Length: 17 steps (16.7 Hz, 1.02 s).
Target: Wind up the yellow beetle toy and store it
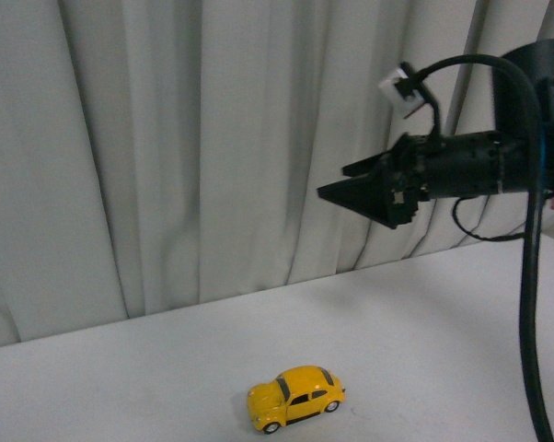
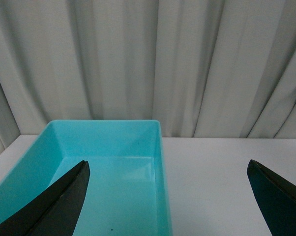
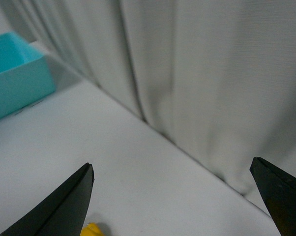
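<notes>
The yellow toy car (image 1: 295,398) stood upright on its wheels on the white table (image 1: 121,387). It was at the near edge, about midway between left and right, with its nose turned left. Nothing touched it.

The right gripper (image 1: 335,182) hung high over the table, to the right of the car and farther back, well apart from it. Its 2 black fingers (image 1: 369,198) pointed left, with the grey curtain (image 1: 167,138) behind them. A black cable (image 1: 533,276) ran down the right side of the front view. The right wrist view showed those 2 fingers spread wide with nothing held between them, mostly bare table and curtain in the gap. A small yellow scrap of the car showed close by 1 finger, inside the gap in that view. A turquoise bin (image 3: 15,73) stood on the table far off to the left, against the curtain.

The left gripper (image 2: 167,163) did not show in the front view. In its own wrist view its 2 fingers (image 2: 59,206) were also spread wide and held nothing. They pointed at the bin, which looked empty apart from 1 dark speck on its floor. The car did not appear in that view.
</notes>
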### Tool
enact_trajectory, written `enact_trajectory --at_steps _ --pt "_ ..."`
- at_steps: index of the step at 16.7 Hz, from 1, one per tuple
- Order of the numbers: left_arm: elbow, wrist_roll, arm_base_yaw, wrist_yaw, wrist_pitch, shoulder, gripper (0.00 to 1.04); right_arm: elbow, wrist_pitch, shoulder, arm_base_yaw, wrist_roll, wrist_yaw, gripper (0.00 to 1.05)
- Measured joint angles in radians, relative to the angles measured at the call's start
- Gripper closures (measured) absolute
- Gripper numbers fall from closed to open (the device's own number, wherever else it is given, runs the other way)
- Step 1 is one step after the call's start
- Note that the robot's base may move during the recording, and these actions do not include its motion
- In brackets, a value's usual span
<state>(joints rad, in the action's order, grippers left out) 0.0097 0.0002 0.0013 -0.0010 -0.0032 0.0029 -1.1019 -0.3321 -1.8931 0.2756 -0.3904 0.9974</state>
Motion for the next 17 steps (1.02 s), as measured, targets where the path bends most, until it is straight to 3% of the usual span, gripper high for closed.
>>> enact_trajectory --at_steps 2,4,7,8,11,17 --pt "0.0 0.0 0.0 0.0 0.0 0.0 0.07 -0.195 0.416 -0.096 -0.062 -0.329 0.036 0.07" --pt "0.0 0.0 0.0 0.0 0.0 0.0 0.07 -0.343 0.826 -0.207 -0.092 -0.7 -0.017 0.07" --pt "0.0 0.0 0.0 0.0 0.0 0.0 0.07 -0.388 1.173 -0.295 -0.128 -1.134 -0.136 0.07" --pt "0.0 0.0 0.0 0.0 0.0 0.0 0.07 -0.388 1.221 -0.313 -0.148 -1.224 -0.173 0.07" --pt "0.0 0.0 0.0 0.0 0.0 0.0 0.07 -0.378 1.122 -0.352 -0.186 -1.324 -0.242 0.07" --pt "0.0 0.0 0.0 0.0 0.0 0.0 0.07 -0.388 1.041 -0.418 -0.211 -1.307 -0.323 0.07"
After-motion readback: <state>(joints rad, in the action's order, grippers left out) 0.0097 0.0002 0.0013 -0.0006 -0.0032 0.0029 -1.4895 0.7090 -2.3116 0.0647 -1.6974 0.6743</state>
